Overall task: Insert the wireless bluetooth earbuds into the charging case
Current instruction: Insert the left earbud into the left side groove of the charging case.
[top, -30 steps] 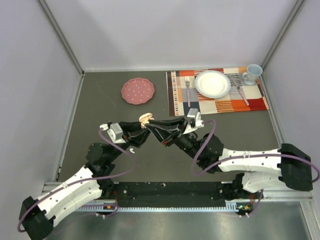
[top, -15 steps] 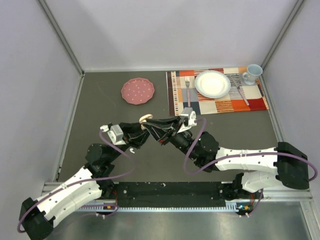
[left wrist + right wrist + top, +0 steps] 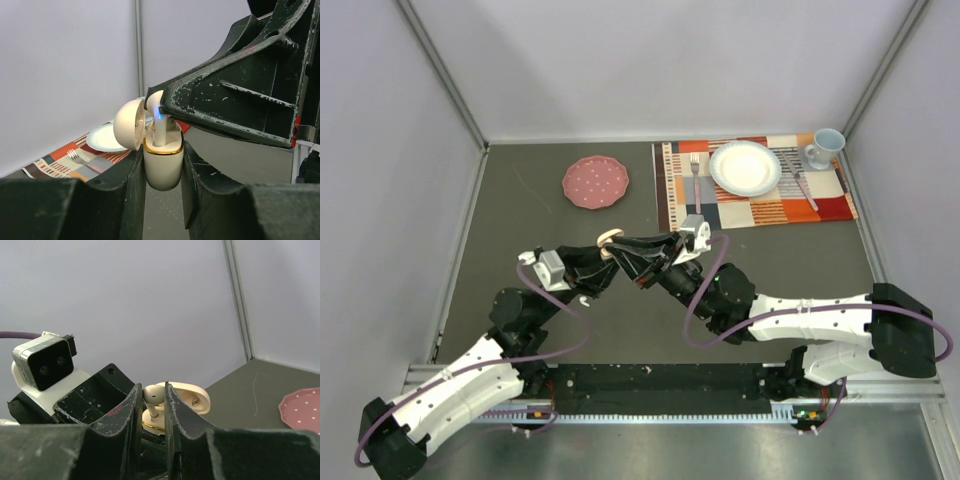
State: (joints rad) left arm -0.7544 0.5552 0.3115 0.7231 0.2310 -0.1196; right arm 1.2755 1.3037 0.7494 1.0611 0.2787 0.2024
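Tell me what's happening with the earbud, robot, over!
Left tool shut on charging case, lid open. Right tool shut on earbud, stem down inside the case. Nothing in the way.

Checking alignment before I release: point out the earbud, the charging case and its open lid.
earbud (image 3: pixel 160 131): left wrist view, on its stem inside the case.
charging case (image 3: pixel 162 169): left wrist view, on its lower body.
lid (image 3: pixel 128 124): left wrist view, middle of its rounded surface.

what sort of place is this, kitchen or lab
Probably a robot test cell, not a home: plain walls box in a dark table, two robot arms are bolted at its near edge, and a placemat with a plate looks staged.
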